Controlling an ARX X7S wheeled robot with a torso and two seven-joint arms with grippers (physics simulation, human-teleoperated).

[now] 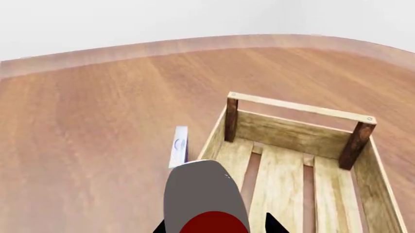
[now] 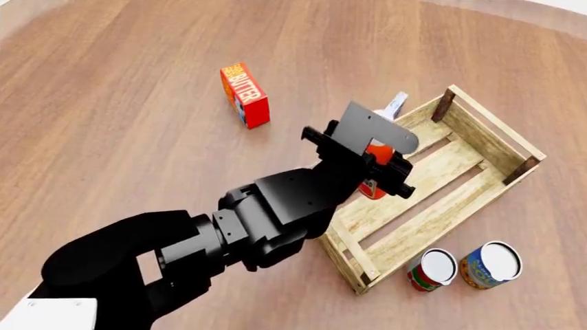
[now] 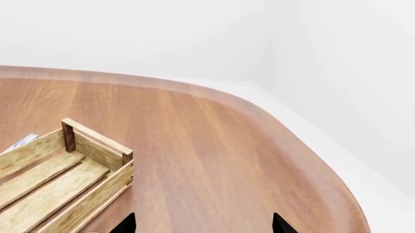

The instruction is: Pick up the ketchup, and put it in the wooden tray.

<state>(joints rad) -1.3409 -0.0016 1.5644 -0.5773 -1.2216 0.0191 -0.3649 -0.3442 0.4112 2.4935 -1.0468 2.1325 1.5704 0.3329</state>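
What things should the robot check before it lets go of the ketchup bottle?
1. Bottle held: the left end effector has the ketchup between its fingers. Ok.
2. Bottle over the wooden tray: in the head view it hangs above the slats, inside the rim. Ok.
3. Bottle touching the tray floor: hidden by the end effector. Cannot tell.
4. Room in the tray: only bare slats show around the bottle. Ok.
5. Neighbours out of the way: the butter box and two cans sit outside the tray. Ok.
6. Right end effector: beside the tray, nothing held. Ok.
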